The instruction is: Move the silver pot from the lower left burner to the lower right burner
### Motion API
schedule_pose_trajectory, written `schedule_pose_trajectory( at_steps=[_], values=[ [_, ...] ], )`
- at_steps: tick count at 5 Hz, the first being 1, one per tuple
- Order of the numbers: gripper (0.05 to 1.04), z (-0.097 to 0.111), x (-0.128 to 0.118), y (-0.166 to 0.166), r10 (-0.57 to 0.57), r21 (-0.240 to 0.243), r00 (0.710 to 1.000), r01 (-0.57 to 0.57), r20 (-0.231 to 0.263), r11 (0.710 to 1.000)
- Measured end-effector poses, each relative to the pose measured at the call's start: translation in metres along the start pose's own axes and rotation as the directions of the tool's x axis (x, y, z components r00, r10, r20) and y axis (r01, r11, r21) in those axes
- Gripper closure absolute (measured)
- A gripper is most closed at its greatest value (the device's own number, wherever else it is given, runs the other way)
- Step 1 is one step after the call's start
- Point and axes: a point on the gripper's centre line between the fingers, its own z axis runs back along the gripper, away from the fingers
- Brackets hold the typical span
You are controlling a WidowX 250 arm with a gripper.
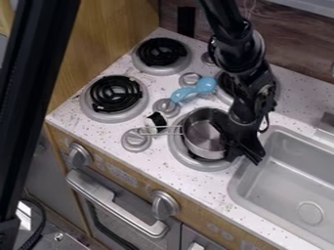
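A single camera looks down at a steep slant from above the front of the toy stove [153,168], facing over its burners [116,95] toward the wooden back wall [297,53]. The counter's front edge runs diagonally, from the left side down to the bottom right. The view is fairly near: the sink [287,168] is cut off at right, and a dark post [34,93] (apparently much closer to the lens) crosses the left side.

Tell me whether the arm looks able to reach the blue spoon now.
Probably yes: nothing lies over the blue spoon, though the gripper is down at the silver pot and might have to rise first.
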Motion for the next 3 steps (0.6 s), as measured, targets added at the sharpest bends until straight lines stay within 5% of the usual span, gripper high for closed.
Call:
schedule_pose_trajectory(
  at_steps=[2,3],
  values=[
    [0.255,0.056,-0.005,0.003,0.128,-0.029,0.992,-0.129,-0.005,0.991],
    [0.083,0.073,-0.013,0.005,0.151,-0.064,0.989,-0.150,0.008,0.987]
  ],
)
